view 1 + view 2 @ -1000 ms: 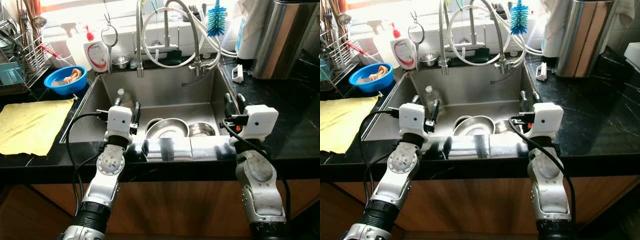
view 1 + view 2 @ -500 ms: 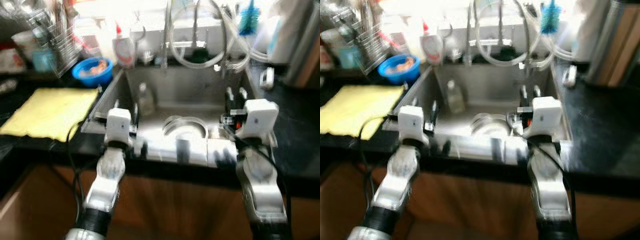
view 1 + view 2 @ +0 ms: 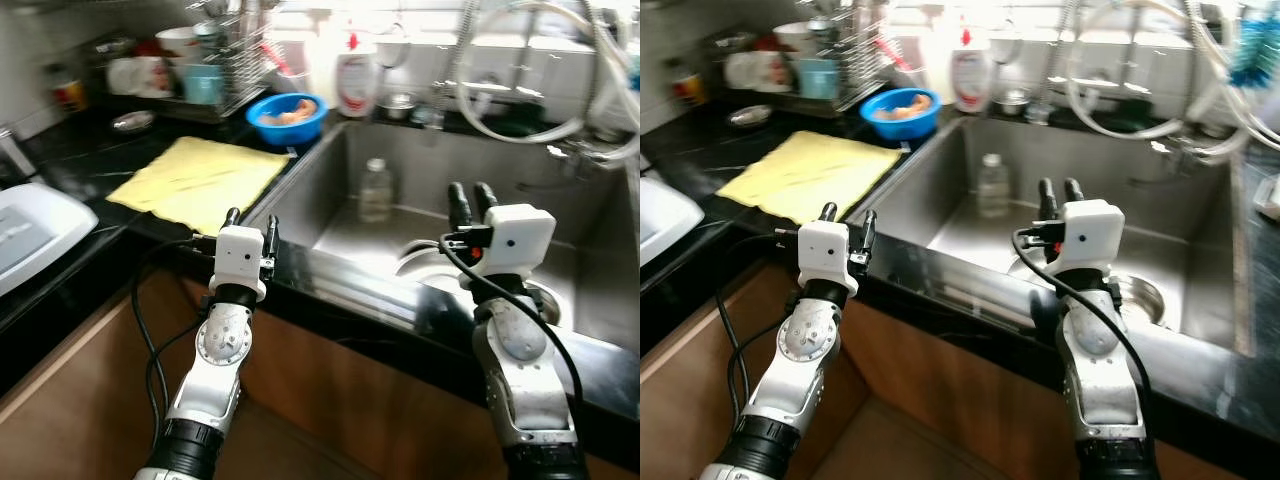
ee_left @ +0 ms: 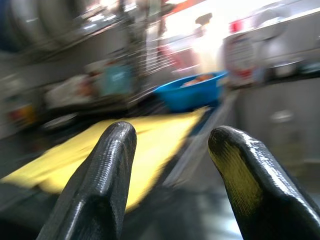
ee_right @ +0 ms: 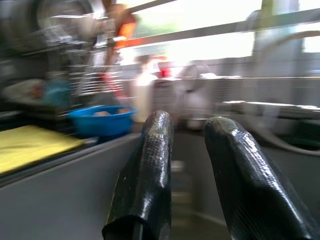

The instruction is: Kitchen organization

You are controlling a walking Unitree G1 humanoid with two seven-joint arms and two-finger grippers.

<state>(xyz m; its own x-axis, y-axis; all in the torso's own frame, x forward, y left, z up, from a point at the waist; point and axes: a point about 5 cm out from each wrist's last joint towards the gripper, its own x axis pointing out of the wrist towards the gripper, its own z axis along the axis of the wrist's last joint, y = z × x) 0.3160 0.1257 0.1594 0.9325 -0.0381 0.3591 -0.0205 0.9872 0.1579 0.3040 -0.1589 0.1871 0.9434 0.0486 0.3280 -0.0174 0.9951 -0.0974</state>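
Blurring wrist views; dish rack [image 3: 215, 60] contents unreadable. My left gripper [image 3: 250, 222] parted, empty, over counter edge. My right gripper [image 3: 471, 203] narrow gap, empty, above sink [image 3: 330, 190]. Bottle [image 3: 375, 190] at 11 o'clock from right gripper; yellow cloth [image 3: 200, 180] at 11 o'clock from left gripper.

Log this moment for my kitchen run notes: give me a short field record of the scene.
left gripper: open, empty, at the counter's front edge
right gripper: narrow gap between its fingers, empty, over the sink
in sink: clear bottle, upright; metal bowl
counter left of sink: yellow cloth, lying flat; blue bowl behind it
behind blue bowl: dish rack
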